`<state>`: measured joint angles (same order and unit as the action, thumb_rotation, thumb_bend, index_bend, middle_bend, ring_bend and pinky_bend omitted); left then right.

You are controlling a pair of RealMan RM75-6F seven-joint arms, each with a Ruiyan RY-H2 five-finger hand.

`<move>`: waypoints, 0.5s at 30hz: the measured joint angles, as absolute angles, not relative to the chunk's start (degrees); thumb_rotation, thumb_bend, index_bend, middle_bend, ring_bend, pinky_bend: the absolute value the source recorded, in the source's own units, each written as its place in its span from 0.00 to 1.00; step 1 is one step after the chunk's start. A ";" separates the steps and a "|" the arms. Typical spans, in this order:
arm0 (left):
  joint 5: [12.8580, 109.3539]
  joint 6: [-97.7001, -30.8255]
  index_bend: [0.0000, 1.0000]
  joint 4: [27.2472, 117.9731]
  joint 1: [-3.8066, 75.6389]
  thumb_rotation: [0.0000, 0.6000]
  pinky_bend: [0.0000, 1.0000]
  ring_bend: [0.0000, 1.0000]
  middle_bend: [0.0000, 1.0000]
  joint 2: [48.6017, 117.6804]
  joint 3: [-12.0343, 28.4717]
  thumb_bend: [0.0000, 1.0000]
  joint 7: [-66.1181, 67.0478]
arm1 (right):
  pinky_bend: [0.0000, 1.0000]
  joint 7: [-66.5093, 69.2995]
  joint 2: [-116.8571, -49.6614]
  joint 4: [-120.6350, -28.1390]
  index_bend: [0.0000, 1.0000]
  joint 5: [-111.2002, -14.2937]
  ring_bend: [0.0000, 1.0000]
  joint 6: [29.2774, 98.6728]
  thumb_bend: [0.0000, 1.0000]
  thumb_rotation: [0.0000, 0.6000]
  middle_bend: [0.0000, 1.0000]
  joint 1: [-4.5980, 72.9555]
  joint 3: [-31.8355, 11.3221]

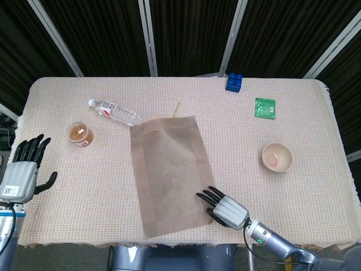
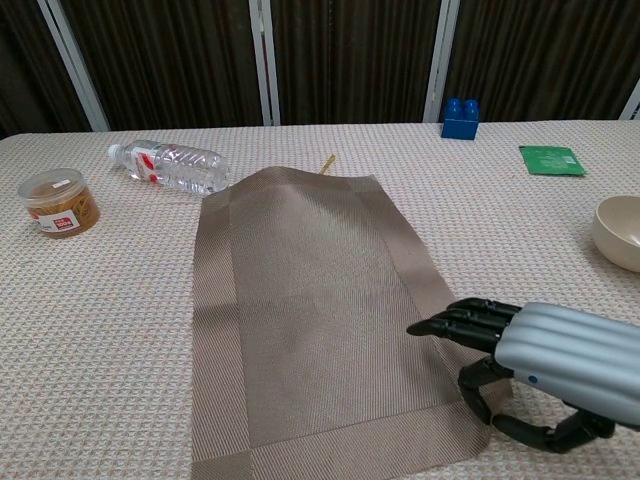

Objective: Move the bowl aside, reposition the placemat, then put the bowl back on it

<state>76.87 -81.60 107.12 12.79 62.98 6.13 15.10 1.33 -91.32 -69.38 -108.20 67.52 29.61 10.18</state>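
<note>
Woven table (image 1: 316,141): bottle (image 1: 114,112) and jar (image 1: 80,134) far left, bowl (image 1: 276,157) right. Mat (image 1: 169,172) near corner pinched by right hand (image 1: 225,208); left hand (image 1: 22,172) spread.

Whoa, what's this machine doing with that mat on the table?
The right robot hand is gripping the near right corner of the brown placemat to shift it. The bowl already sits off to the right on the tablecloth, waiting to go back on the mat. The left robot hand hovers open at the table's left edge, holding nothing.
</note>
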 measured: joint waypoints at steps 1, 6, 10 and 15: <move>76.95 -81.67 0.00 107.17 12.73 1.00 0.00 0.00 0.00 62.97 6.11 0.37 15.07 | 0.00 1.53 -91.38 -69.32 0.63 -108.24 0.00 67.79 0.43 1.00 0.00 29.58 10.22; 77.27 -81.82 0.00 107.38 12.54 1.00 0.00 0.00 0.00 63.00 5.91 0.37 15.18 | 0.00 2.43 -91.41 -69.29 0.65 -108.73 0.00 69.64 0.44 1.00 0.00 29.36 10.51; 77.74 -82.17 0.00 107.67 12.30 1.00 0.00 0.00 0.00 63.11 5.68 0.37 15.47 | 0.00 2.44 -90.58 -69.81 0.65 -109.65 0.00 71.36 0.44 1.00 0.00 29.11 11.05; 78.50 -82.60 0.00 108.10 12.00 1.00 0.00 0.00 0.00 63.26 5.36 0.37 15.81 | 0.00 0.91 -87.34 -71.41 0.65 -111.22 0.00 74.38 0.45 1.00 0.00 28.38 12.07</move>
